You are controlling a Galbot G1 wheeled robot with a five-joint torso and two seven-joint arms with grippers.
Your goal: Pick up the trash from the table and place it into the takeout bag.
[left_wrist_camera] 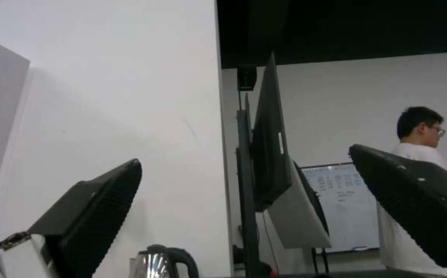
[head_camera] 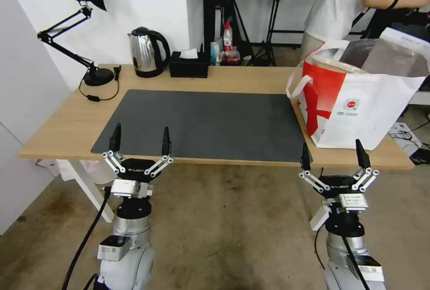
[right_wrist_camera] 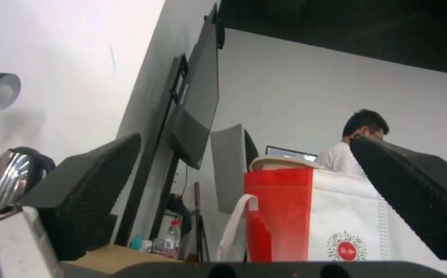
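My left gripper point(head_camera: 141, 139) spread wide, empty, at near edge of long light-wood table point(head_camera: 251, 79), over dark grey mat point(head_camera: 210, 122). My right gripper point(head_camera: 333, 152) spread too, empty, just before large boxy white takeout bag with red side panel point(head_camera: 358, 106) on table's right end. Pale round container rim point(right_wrist_camera: 280, 161) showing at bag top.

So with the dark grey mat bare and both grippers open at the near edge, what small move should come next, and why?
Probably none beyond staying parked: left gripper and right gripper hold nothing, and a beige bowl rim already sits inside the boxy white-and-red takeout bag on the light wood table.
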